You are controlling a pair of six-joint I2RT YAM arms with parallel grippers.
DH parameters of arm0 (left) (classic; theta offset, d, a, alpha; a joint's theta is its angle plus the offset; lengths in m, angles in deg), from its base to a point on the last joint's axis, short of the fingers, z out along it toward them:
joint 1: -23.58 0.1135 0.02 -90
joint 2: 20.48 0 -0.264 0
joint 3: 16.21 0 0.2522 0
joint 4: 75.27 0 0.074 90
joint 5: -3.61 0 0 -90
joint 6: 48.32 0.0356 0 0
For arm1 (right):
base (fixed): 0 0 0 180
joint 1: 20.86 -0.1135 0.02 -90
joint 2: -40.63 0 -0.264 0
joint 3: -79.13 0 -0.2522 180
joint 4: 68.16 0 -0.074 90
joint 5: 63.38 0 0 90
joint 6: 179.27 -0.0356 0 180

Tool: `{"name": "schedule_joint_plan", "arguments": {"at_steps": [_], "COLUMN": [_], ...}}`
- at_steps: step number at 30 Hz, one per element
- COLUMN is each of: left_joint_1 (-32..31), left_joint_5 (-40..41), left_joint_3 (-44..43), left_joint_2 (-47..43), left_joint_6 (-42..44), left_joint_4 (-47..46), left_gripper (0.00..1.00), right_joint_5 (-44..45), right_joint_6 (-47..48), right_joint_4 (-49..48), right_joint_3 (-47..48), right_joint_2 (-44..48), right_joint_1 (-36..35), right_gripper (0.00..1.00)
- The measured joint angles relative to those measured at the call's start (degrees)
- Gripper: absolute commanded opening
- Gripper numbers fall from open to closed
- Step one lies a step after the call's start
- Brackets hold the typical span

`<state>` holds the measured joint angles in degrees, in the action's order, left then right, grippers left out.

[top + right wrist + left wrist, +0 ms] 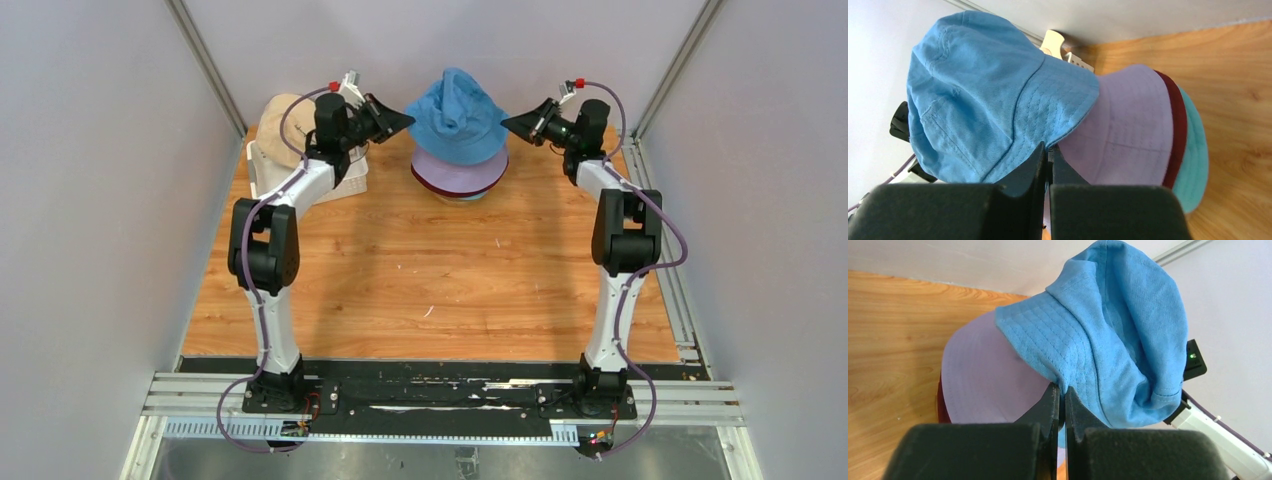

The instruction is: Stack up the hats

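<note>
Right now I am holding the blue hat (457,112) from both sides at the far middle of the wooden surface (430,290). My left jaws are squeezing almost fully together on the stitched brim at the hat's left edge, with only a fold of cloth between them. My right jaws are doing the same on the brim at the opposite edge, narrowed down to the thickness of the fabric. Between the two grips the hat is hanging with its crown up and leaning a little, its brim drooping and creased.

Directly under it the other hats are lying in a pile. The lavender hat (1128,135) is sitting on top, the dark red hat (1175,125) is showing as a thin band beneath it, and the teal hat (1195,160) is peeking out at the bottom, against the surface. The blue brim is overlapping the lavender crown in every view, but I cannot tell whether it is resting on it or hovering just above.

Off to the far left the beige hat (283,130) is sitting apart from the pile, in the white mesh basket (350,180). My left arm (300,190) is crossing in front of both and hiding part of them.
</note>
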<state>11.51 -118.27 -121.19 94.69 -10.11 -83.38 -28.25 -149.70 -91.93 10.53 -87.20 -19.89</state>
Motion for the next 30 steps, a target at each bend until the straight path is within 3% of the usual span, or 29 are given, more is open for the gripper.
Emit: {"name": "schedule_joint_plan", "arguments": {"at_steps": [17, 30], "left_joint_1": [-2.1, -2.5], "left_joint_5": [-2.3, -2.0], "left_joint_3": [1.8, 5.8], "left_joint_2": [5.3, 5.3], "left_joint_6": [-1.0, -0.8], "left_joint_4": [-3.5, -7.0], "left_gripper": [0.03, 0.02], "right_joint_5": [1.4, 2.7], "right_joint_6": [6.6, 12.1], "right_joint_4": [1.5, 5.0], "right_joint_3": [-12.1, -14.4], "right_joint_2": [5.4, 5.8], "right_joint_1": [0.4, 0.6], "right_gripper": [0.01, 0.01]}}
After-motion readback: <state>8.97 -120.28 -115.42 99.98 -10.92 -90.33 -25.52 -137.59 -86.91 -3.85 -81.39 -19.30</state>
